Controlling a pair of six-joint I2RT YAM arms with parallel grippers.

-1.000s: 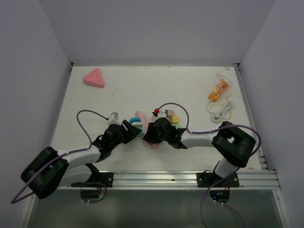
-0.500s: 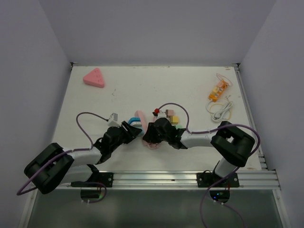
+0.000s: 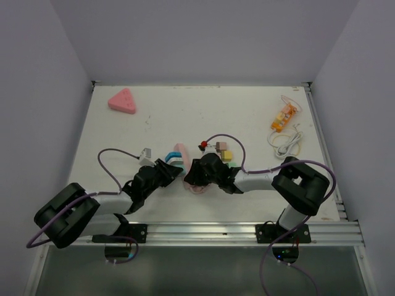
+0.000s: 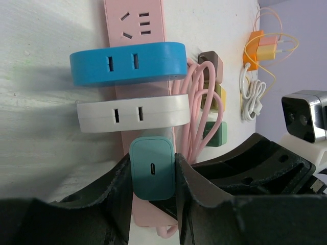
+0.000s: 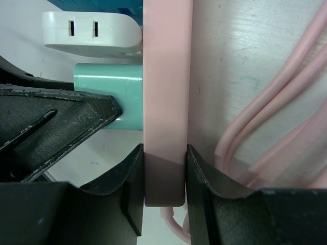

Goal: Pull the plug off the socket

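Left gripper (image 4: 151,179) is clamping the teal plug (image 4: 152,153) by its two sides, fingers pressing flush against it. The plug is sitting fully in the pink power strip (image 5: 166,76), at the strip's near end. Right gripper (image 5: 164,176) is pinching that same end of the strip across its width, bracing it. Step in hand looks like grasp made, pull not yet begun. Next move is calling for the left arm drawing the plug straight off the strip face while the right is pinning the strip; tilting could jam the pins. Farther along, a white adapter (image 4: 130,116) and a blue adapter (image 4: 127,63) are sitting plugged in.
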